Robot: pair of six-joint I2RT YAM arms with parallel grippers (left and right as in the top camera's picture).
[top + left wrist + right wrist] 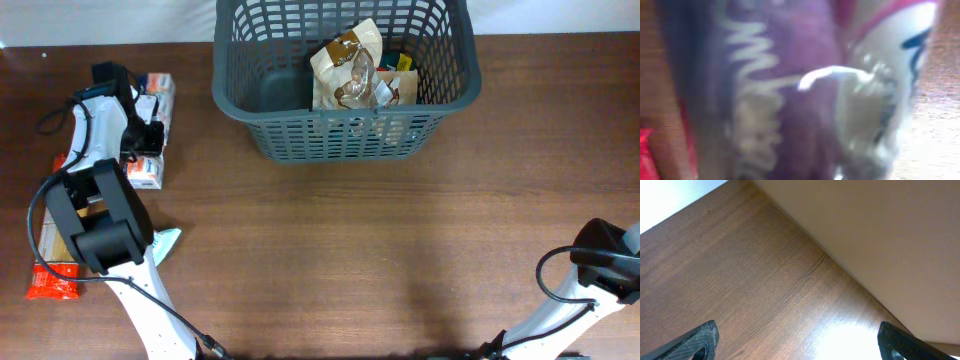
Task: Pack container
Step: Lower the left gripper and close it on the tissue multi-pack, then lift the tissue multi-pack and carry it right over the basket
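The dark grey slotted container (345,142) stands at the back centre of the table. It holds a tan food packet (350,65) and other small packets. My left gripper (146,130) is down on a white packet (147,172) at the far left. The left wrist view is blurred and filled by a purple and white packet (805,100) pressed close to the camera; its fingers do not show. My right gripper (800,340) is open and empty over bare wood at the front right.
More packets lie at the left: a red one (50,282) near the front, a light blue one (166,240) beside the left arm's base. The right arm (605,262) sits at the table's right edge.
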